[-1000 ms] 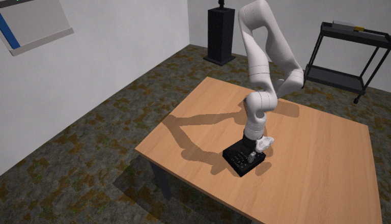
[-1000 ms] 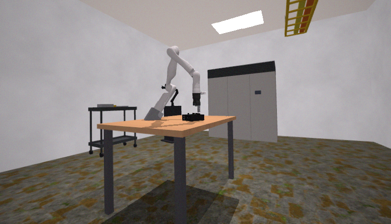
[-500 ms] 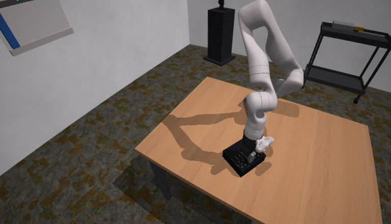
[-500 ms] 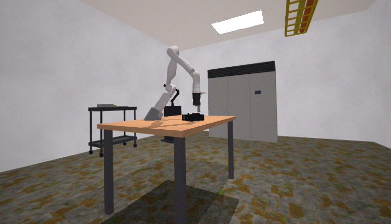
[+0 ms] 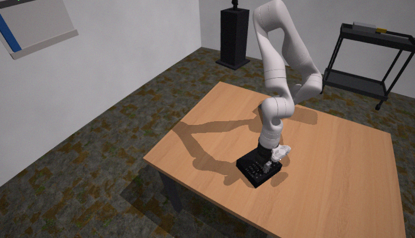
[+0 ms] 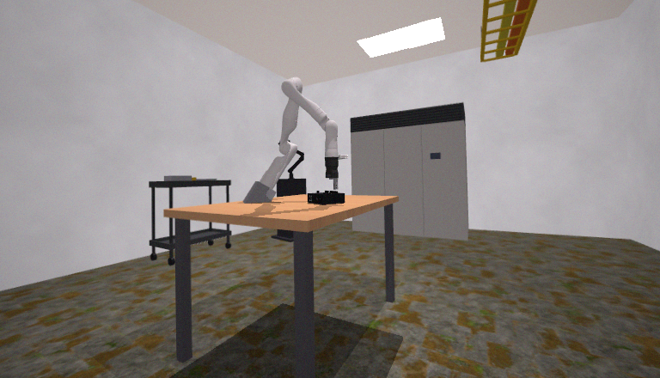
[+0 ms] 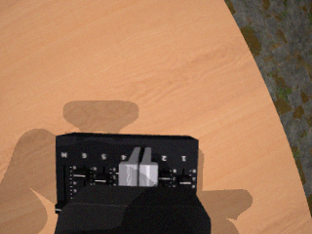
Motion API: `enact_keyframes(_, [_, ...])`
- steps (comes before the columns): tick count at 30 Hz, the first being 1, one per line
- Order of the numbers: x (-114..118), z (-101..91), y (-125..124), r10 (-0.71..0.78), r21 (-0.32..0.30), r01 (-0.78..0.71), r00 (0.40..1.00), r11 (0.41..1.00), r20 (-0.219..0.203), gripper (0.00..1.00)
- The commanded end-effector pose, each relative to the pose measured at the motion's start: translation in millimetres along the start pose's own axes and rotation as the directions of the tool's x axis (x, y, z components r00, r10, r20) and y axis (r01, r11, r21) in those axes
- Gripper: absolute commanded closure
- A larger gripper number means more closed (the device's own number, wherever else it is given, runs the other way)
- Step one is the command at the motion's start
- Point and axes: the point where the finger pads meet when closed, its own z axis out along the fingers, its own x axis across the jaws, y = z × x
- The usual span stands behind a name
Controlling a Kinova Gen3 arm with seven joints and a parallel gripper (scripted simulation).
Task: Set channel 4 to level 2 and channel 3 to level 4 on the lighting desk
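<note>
The black lighting desk [image 5: 259,169] stands on the wooden table near its front left edge. It also shows in the wrist view [image 7: 127,172] and, small, in the exterior view [image 6: 326,198]. Several small faders run in a row across its top, such as one at the left [image 7: 77,178] and one at the right [image 7: 186,182]. My gripper [image 7: 142,158] is shut with its fingers pressed together, pointing straight down at the middle of the fader row; it also shows in the top view [image 5: 266,167]. The fingers hide the faders under them. I can roughly read some fader levels.
A black cart [image 5: 368,60] stands beyond the table's far right side. A black pedestal [image 5: 234,36] stands at the back wall. The table edge [image 7: 260,111] runs close to the desk's right side in the wrist view.
</note>
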Motion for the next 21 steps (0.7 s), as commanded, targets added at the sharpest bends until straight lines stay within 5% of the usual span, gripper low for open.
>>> enact_keyframes(1, [0.1, 0.8, 0.3, 0.002, -0.003, -0.002, 1.0, 1.0, -0.003, 1.0])
enact_keyframes(21, [0.1, 9.6, 0.3, 0.002, -0.003, -0.002, 1.0, 1.0, -0.003, 1.0])
